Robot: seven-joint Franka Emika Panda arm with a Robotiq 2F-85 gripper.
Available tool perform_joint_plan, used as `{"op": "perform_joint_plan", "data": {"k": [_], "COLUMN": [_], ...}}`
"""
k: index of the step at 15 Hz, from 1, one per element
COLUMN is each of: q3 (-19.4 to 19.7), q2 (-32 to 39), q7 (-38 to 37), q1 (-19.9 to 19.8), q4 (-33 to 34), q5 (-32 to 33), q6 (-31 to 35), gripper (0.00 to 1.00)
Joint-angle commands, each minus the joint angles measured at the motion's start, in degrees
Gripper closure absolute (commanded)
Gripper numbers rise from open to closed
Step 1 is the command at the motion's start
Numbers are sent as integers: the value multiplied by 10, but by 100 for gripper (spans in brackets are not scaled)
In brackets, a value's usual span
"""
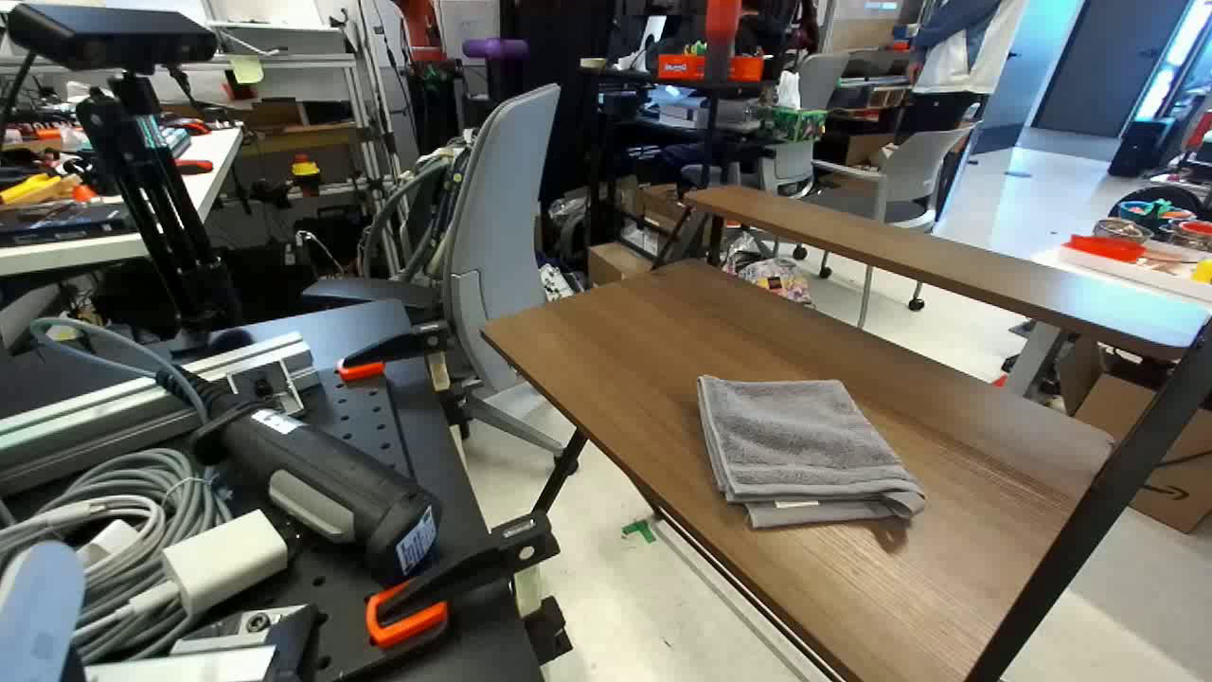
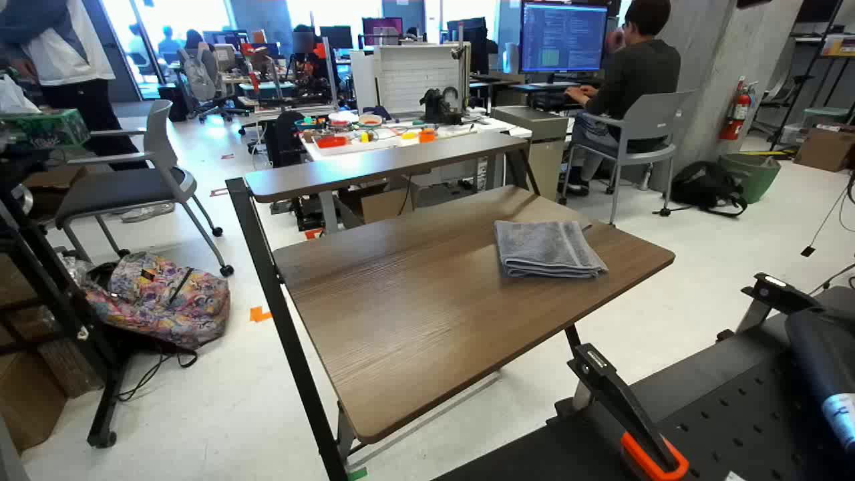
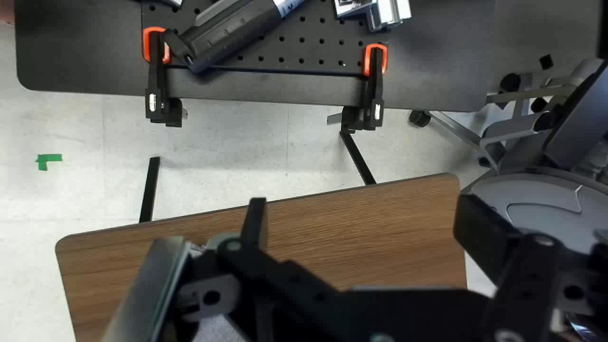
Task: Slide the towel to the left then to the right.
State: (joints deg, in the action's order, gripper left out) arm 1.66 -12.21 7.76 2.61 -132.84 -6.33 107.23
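Note:
A grey folded towel (image 1: 805, 445) lies flat on the brown wooden table (image 1: 606, 360). It also lies there in an exterior view (image 2: 549, 248). In the wrist view a small grey patch of the towel (image 3: 217, 328) shows below the gripper, and the rest of it is hidden behind the gripper. My gripper (image 3: 362, 213) is open, its two fingers wide apart with nothing between them. It is above the brown table, which shows between the fingers. The gripper is not in either exterior view.
A raised brown shelf (image 1: 947, 265) runs along the table's far side on black posts. A black bench with orange-tipped clamps (image 3: 375, 80) and a black cylindrical tool (image 1: 322, 483) stands beside the table. A grey chair (image 1: 502, 208) is near one table corner.

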Motion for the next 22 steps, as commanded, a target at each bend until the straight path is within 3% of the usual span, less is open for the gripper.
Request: {"op": "perform_joint_plan", "data": {"k": [1,7,10,22], "q3": [-5,-11,-16,-15], "q2": [0,66,138,475], "q7": [1,-14,-32,-75], "q1": [-5,0,-1,-55], "q4": [1,32,63,284], "q5": [-1,-37,-52,-56], "q6": [-1,95,170,320], "gripper": [0,0,0,0]}}
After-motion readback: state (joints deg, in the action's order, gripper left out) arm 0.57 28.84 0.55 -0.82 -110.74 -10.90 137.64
